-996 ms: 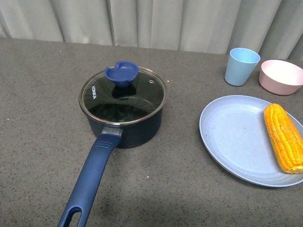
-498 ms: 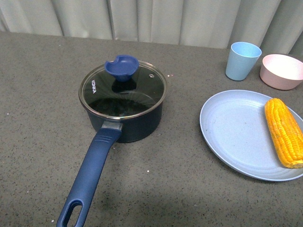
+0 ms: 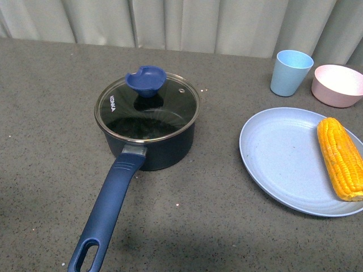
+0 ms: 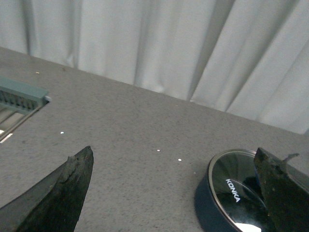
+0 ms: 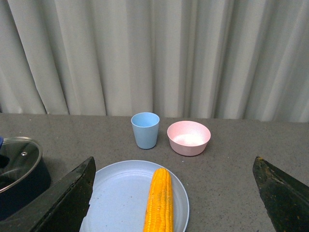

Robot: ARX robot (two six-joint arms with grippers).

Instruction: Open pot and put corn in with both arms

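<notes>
Front view shows the dark navy round saucepan [image 3: 152, 148] with its clear glass lid [image 3: 170, 113] closed on it. The yellow-orange corn cob [image 3: 340, 157] lies well to the right of the saucepan, on a pale blue round plate [image 3: 278, 164]. My left gripper [image 4: 174, 151] and right gripper [image 5: 173, 162] are both spread wide and hold nothing. I think the smooth, scooped blue knob [image 3: 146, 82] may slip from my fingers, so the lid can fall. The bumpy round cob could roll on the slick plate.

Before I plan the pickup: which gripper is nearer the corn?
Right. The right gripper frames the corn directly ahead, between its open jaws; the left gripper faces the pot, with no corn in its view.
</notes>
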